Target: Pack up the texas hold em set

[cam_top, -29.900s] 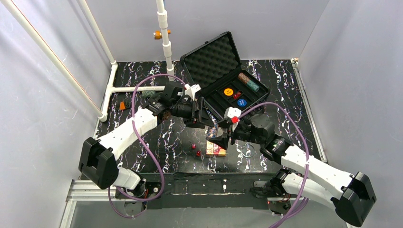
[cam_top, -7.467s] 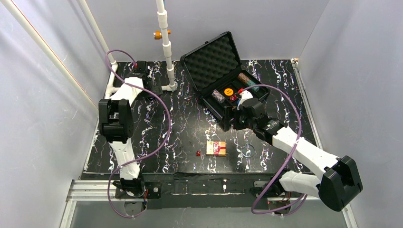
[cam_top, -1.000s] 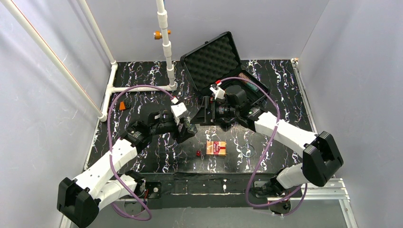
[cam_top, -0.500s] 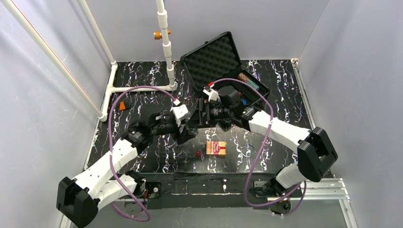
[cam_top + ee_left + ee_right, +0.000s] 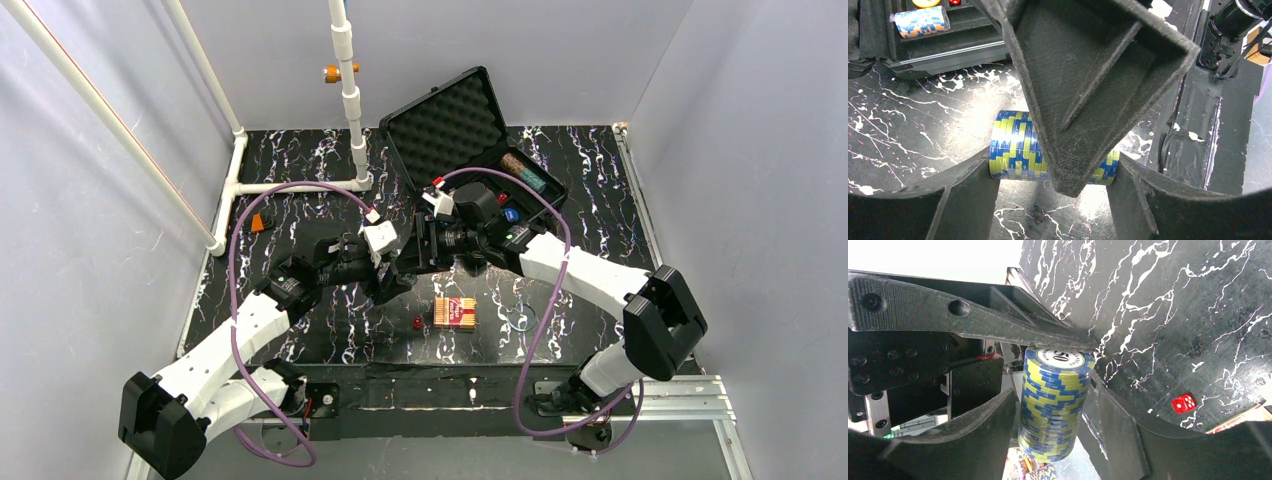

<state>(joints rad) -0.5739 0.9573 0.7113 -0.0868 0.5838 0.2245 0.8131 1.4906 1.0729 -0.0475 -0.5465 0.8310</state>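
Observation:
A blue-yellow chip stack (image 5: 1013,150) lies on its side above the table, gripped end to end by my left gripper (image 5: 397,272), which is shut on it. My right gripper (image 5: 418,250) meets it from the case side. Its fingers (image 5: 1113,425) flank the stack (image 5: 1054,405) closely, with a thin gap on one side. The black foam-lined case (image 5: 445,125) stands open at the back, with a chip stack (image 5: 523,172), a blue disc (image 5: 511,214) and a red die (image 5: 502,199) in it. The red-yellow card box (image 5: 455,312) and a red die (image 5: 417,322) lie on the table near the front.
A white pipe frame (image 5: 350,90) stands at the back left, with its foot bar (image 5: 290,186) on the table. A small orange object (image 5: 258,222) lies at the left edge. A clear disc (image 5: 520,318) lies right of the card box.
My right gripper has moved left, away from the case, until its fingers are around the chip stack held by my left gripper. The left gripper has moved left.

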